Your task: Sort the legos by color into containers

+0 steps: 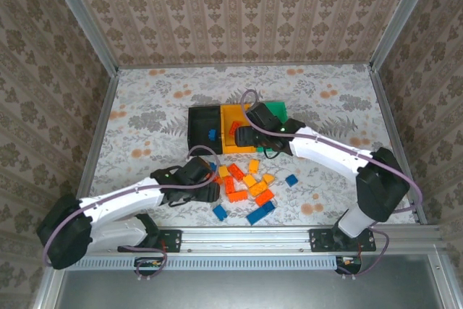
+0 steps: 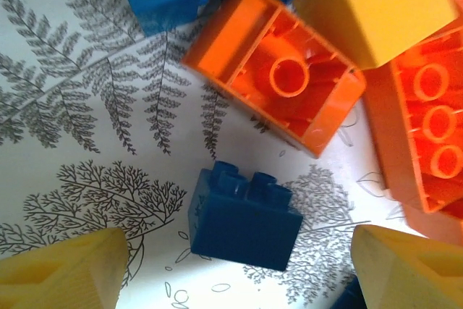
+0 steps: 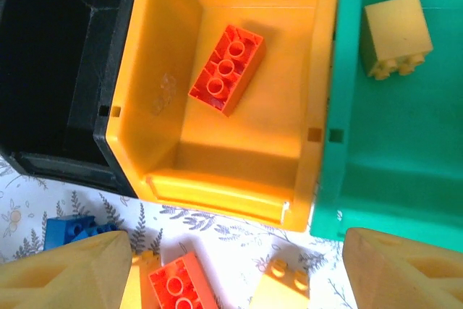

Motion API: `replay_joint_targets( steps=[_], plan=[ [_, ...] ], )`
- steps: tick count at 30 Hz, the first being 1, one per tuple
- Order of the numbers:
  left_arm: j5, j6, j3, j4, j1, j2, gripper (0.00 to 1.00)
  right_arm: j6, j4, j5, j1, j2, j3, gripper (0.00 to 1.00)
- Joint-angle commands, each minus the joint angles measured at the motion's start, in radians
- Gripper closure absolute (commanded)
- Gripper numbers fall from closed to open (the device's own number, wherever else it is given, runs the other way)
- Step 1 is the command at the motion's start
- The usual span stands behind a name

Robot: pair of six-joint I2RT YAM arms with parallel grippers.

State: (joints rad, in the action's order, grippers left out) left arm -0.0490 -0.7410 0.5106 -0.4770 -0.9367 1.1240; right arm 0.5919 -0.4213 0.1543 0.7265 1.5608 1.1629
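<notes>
Flanking blue brick [image 2: 244, 215], left jaws apart | right jaws apart | overhead: blue lego [image 1: 211, 135] seemingly in black bin [image 1: 198, 116]

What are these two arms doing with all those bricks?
Two robot arms are sorting toy bricks into bins by color. The left gripper hangs open over a blue brick on the table. The right gripper is open above the bins: a red-orange brick lies in the orange-yellow bin, a yellow brick in the green bin. Most bricks are not yet sorted.
</notes>
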Motion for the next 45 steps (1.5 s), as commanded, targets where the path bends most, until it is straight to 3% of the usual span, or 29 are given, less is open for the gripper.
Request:
replay_joint_targets(
  steps=[1, 7, 14, 24, 29, 36, 41, 45],
  plan=[
    [-0.042, 0.01, 0.012, 0.011, -0.013, 0.059, 0.2, 0.029, 0.01, 0.036, -0.002, -0.089, -0.042, 0.21],
    [-0.064, 0.044, 0.033, 0.064, -0.013, 0.157, 0.27, 0.04, 0.004, 0.044, -0.003, -0.177, -0.101, 0.21],
    [-0.111, 0.088, 0.067, 0.073, -0.025, 0.2, 0.42, 0.053, -0.005, 0.049, -0.002, -0.25, -0.172, 0.21],
    [-0.155, 0.099, 0.086, 0.032, -0.025, 0.139, 0.66, 0.062, -0.031, 0.058, -0.006, -0.332, -0.247, 0.21],
    [-0.184, 0.112, 0.161, -0.072, -0.02, 0.03, 0.67, 0.072, -0.043, 0.059, -0.008, -0.387, -0.283, 0.21],
    [-0.163, 0.193, 0.355, -0.065, 0.146, 0.037, 0.69, 0.086, -0.063, 0.076, -0.012, -0.436, -0.329, 0.2],
    [-0.104, 0.235, 0.482, 0.002, 0.274, 0.227, 0.7, 0.1, -0.09, 0.091, -0.019, -0.471, -0.367, 0.2],
    [-0.097, 0.244, 0.59, 0.021, 0.324, 0.389, 0.7, 0.115, -0.109, 0.098, -0.027, -0.515, -0.406, 0.2]
  ],
)
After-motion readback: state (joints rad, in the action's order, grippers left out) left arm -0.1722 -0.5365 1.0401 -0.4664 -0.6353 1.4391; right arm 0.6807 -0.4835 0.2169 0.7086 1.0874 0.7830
